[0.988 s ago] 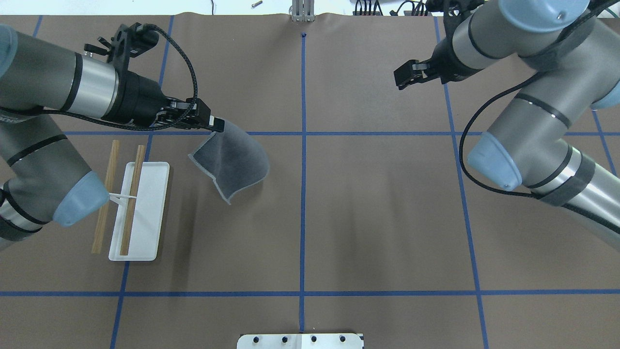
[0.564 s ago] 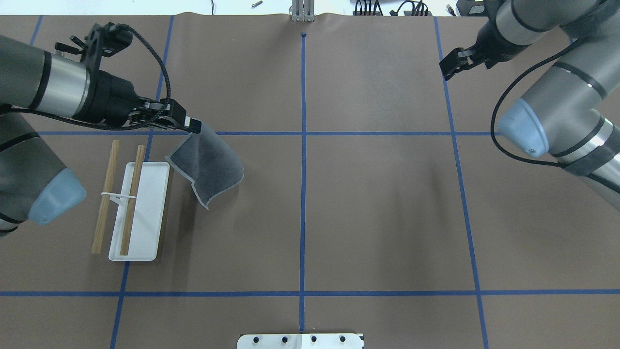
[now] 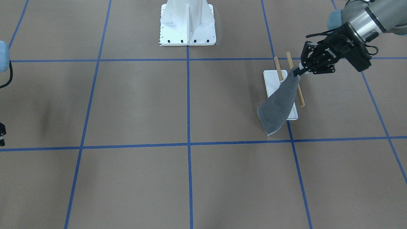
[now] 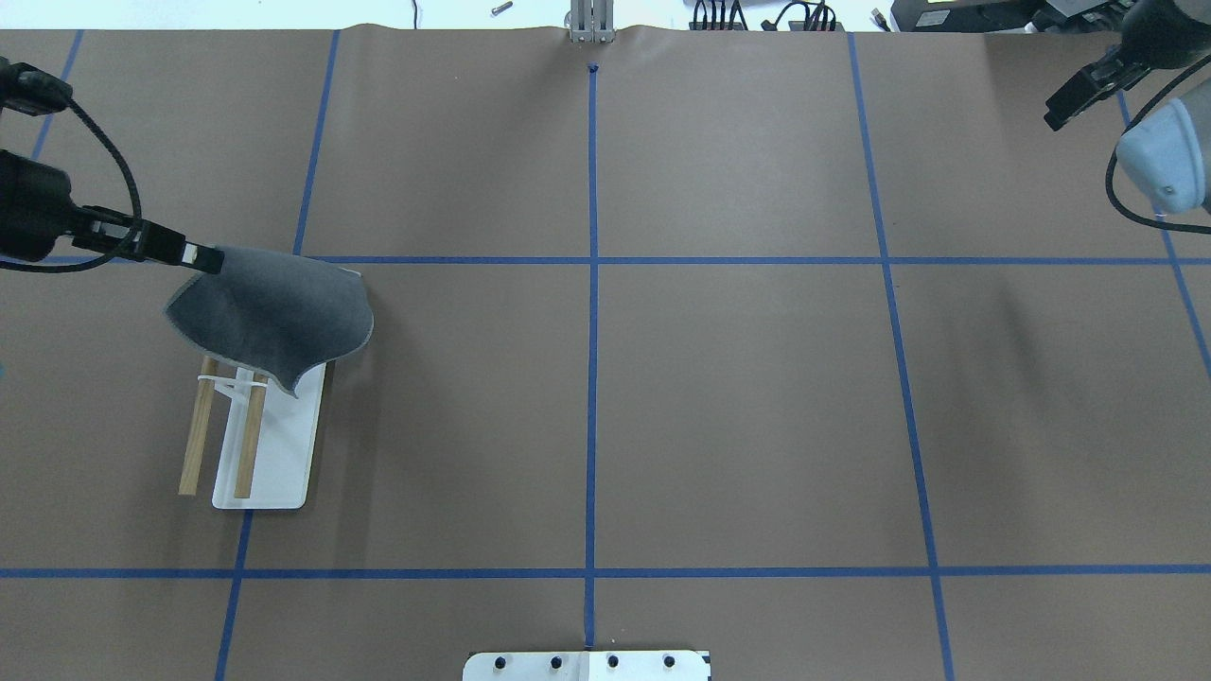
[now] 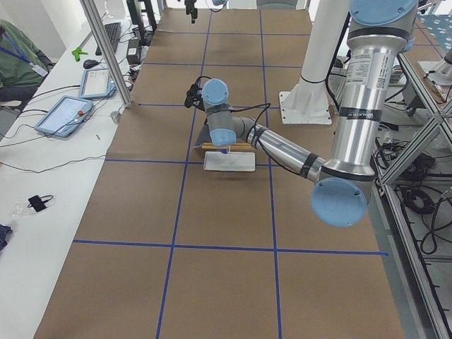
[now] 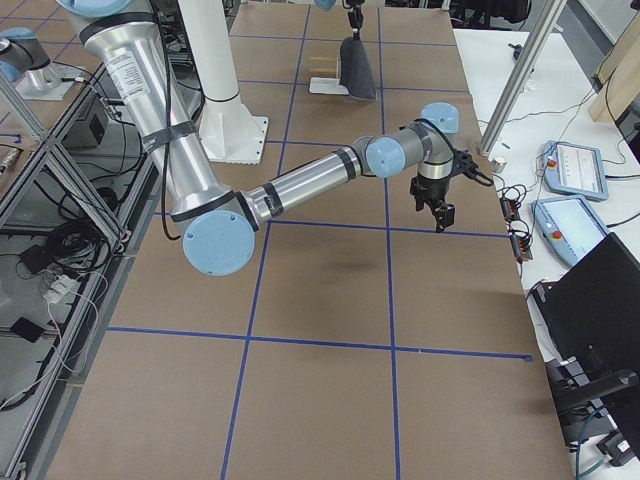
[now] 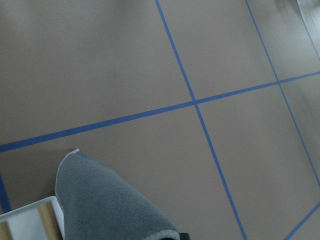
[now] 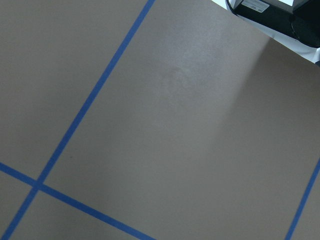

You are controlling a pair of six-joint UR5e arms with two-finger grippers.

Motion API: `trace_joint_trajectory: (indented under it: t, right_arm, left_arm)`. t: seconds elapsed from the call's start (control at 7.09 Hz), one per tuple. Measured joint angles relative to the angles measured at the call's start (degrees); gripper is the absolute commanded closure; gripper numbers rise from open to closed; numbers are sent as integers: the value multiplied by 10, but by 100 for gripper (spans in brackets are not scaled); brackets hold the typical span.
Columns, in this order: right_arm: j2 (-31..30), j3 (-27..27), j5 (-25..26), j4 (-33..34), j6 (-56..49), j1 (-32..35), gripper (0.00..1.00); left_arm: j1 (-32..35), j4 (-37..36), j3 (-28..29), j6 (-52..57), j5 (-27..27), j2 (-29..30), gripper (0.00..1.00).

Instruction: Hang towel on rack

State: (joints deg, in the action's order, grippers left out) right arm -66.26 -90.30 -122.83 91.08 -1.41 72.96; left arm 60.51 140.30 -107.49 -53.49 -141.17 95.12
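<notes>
The rack (image 4: 279, 463) stood at the left, its near half bare. The towel (image 4: 274, 312) hung over its far end, one corner pinched in the left gripper (image 4: 203, 257). Draping well probably meant carrying the cloth nearer, centring it along both dowels (image 4: 192, 445), then lowering before release. Far right, the right gripper's (image 4: 1079, 93) jaws were wide open. The white lettering (image 3: 329, 51) on the left gripper's body read ROBOTIQ.

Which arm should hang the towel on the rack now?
Left. The left gripper pinches the towel by a corner, cloth hanging over the rack. The right gripper is far across the table, holding nothing.
</notes>
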Motion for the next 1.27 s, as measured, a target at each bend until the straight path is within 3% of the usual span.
trace_joint_trajectory:
  t: [0.56,0.71,0.85,0.99,1.27]
  right_arm:
    - [-36,65,-57,1,-169,97,0]
    - [-48,67,-58,3,-190,109,0]
    - [-62,67,-58,4,-199,118,0]
    - [-77,67,-59,4,-202,130,0]
    - [-99,67,-59,3,-215,147,0]
  left_arm:
    - [43,12,8,138,-5,-101,100]
    - [47,13,15,155,-4,-110,88]
    - [49,19,26,162,-4,-113,6]
    - [49,36,41,165,-3,-114,1]
    - [50,75,67,165,3,-115,1]
